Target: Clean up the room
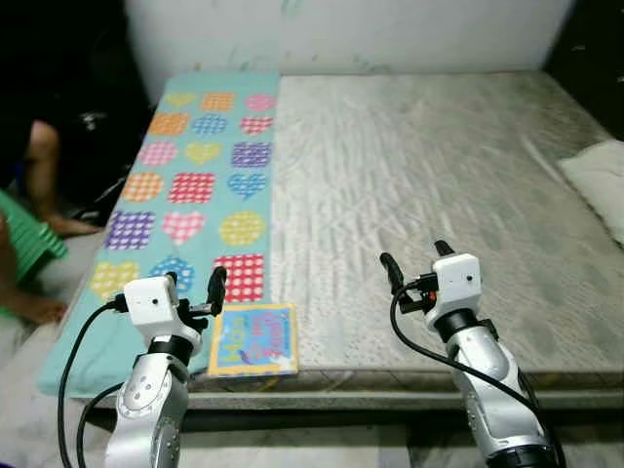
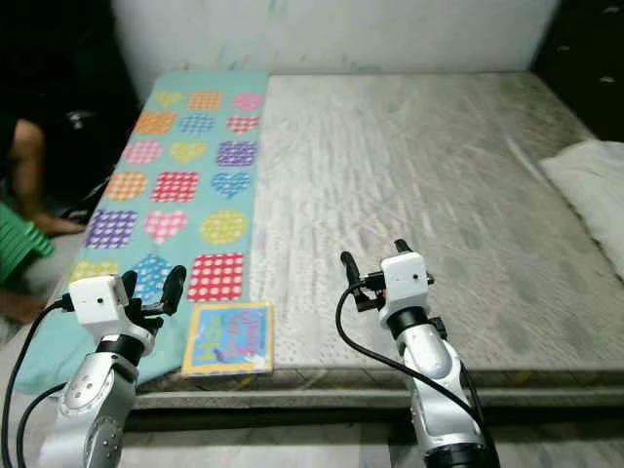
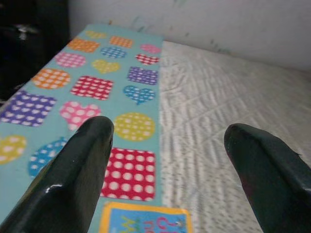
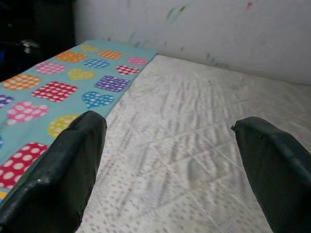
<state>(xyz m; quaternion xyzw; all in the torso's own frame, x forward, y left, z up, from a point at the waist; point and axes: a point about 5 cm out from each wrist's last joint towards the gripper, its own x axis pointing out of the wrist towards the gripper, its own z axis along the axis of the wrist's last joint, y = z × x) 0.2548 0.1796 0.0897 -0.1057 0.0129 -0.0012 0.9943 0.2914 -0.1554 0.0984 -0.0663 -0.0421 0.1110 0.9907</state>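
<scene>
Book [image 1: 254, 339] flat at near edge of mattress [image 1: 419, 195], half on patterned teal blanket [image 1: 200, 185], cover up, colourful. At far left, person's leg [image 1: 39, 185] beside bed, next to green stool [image 1: 24, 244]. Left end effector [image 1: 195, 289] raised just behind and left of book, fingers spread, holding nothing. Right end effector [image 1: 417, 263] raised over bare mattress, well apart from book, fingers likewise spread and empty. White pillow [image 1: 597, 180] at far right edge. Likely step: approach, nothing picked up yet. Next move probably calls for lowering left end effector onto book's near edge, flat cover hard to pinch, perhaps sliding past mattress rim first.
</scene>
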